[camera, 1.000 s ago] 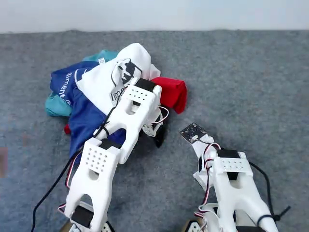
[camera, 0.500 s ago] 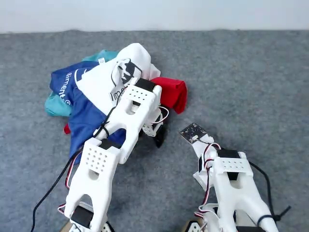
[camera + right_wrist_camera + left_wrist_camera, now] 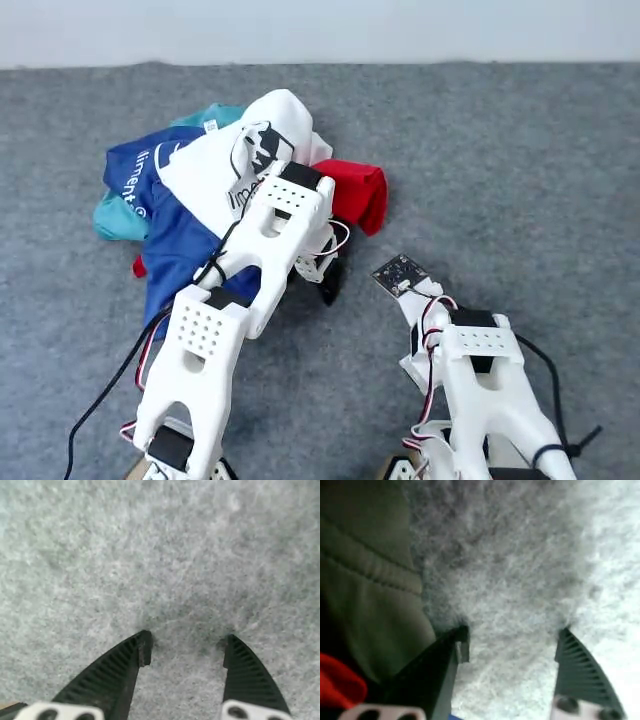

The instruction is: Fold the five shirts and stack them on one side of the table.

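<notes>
Carpet, grey and fuzzy, covered the table (image 3: 520,160) under both my arms. My right gripper (image 3: 187,637) hung close above that carpet near the front edge. Its two black fingers were spread apart and gripped nothing.

My left gripper (image 3: 514,632) was a little farther out and to the left. It was likewise spread wide and held nothing, with its tips down at the carpet right beside the edge of the shirt heap. One of its fingers (image 3: 445,665) sat next to a dark olive shirt (image 3: 365,570), whose stitched hem lay along the carpet. Whether finger and cloth touched I could not tell. A bit of the red shirt (image 3: 337,685) showed beside that same finger.

Past my left wrist the unfolded heap lay on the left half of the table. The blue shirt (image 3: 170,250) was nearest and ran under my left arm. The white shirt (image 3: 215,170), with a dark print, was draped over it. The red shirt was bunched at the heap's right side, and the teal shirt (image 3: 115,215) stuck out at its far left. Beyond the table's far edge stood a pale wall (image 3: 320,30).
</notes>
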